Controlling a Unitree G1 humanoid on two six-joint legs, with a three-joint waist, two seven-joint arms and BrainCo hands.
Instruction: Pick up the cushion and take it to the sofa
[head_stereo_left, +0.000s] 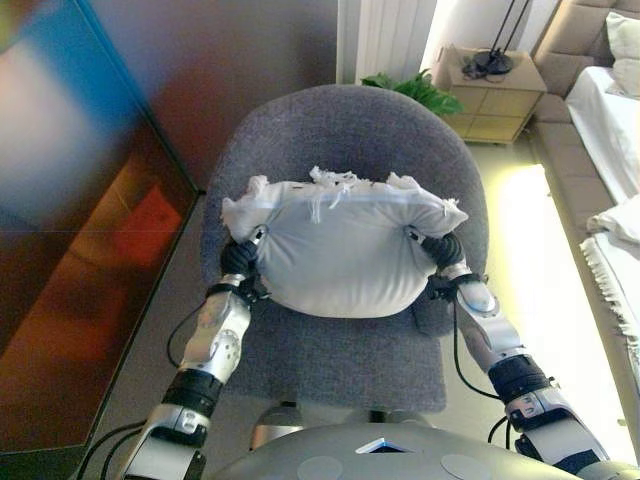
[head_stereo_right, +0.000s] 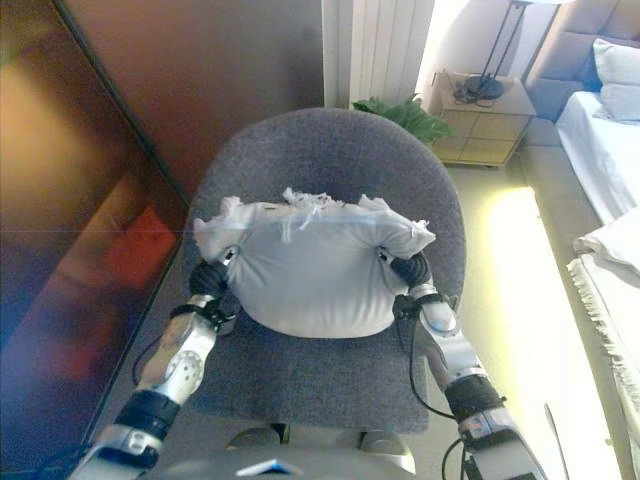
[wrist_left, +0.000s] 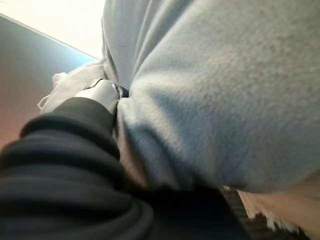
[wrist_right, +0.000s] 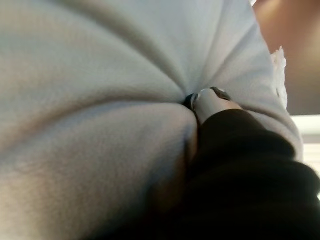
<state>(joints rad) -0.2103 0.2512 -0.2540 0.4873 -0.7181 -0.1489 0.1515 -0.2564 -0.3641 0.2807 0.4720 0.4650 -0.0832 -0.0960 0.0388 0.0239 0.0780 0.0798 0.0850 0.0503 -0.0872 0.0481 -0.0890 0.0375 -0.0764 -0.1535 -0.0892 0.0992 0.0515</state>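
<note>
The cushion is pale grey-white with a frayed fringe along its top edge. I hold it between both hands, over the seat of a round grey armchair. My left hand grips its left end, with the thumb on the front face and the fingers hidden behind. My right hand grips its right end the same way. In the left wrist view the thumb digs into the cloth. In the right wrist view the thumb pinches folds of the cushion.
A dark glossy panel stands along the left. A wooden bedside table with a lamp base and a green plant are behind the chair. A beige upholstered sofa or bed with white covers and a fringed throw runs along the right.
</note>
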